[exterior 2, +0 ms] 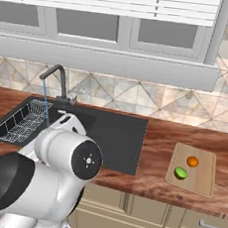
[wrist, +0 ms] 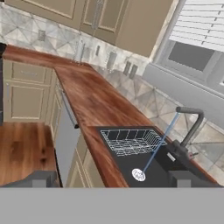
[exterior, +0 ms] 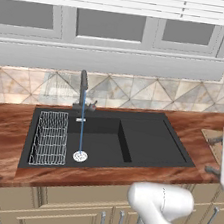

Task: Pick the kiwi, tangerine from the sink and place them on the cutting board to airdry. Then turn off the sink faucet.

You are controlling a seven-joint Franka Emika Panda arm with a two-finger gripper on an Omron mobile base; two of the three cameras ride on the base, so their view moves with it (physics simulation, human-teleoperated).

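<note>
The kiwi (exterior 2: 181, 173) and the tangerine (exterior 2: 192, 161) lie side by side on the cutting board (exterior 2: 199, 180), on the counter right of the sink (exterior 2: 123, 137). The sink (exterior: 145, 139) holds no fruit. The sink faucet (exterior: 83, 87) stands behind the deep basin, and a thin blue stream of water runs from its spout to the round drain (exterior: 80, 156). My gripper (wrist: 113, 179) is open with nothing between its fingers. It hangs high to the right of the sink and looks back along the counter at the faucet (wrist: 190, 127). The gripper (exterior: 213, 155) sits at the right edge of the left base view.
A wire rack (exterior: 49, 138) fills the sink's left end. Reddish wood counter (wrist: 94, 103) runs left of the sink to a corner, above cabinet fronts (wrist: 26, 94). A tiled wall and a window sill (exterior: 111, 58) stand behind the faucet. My own arm (exterior 2: 66, 156) hides part of the sink.
</note>
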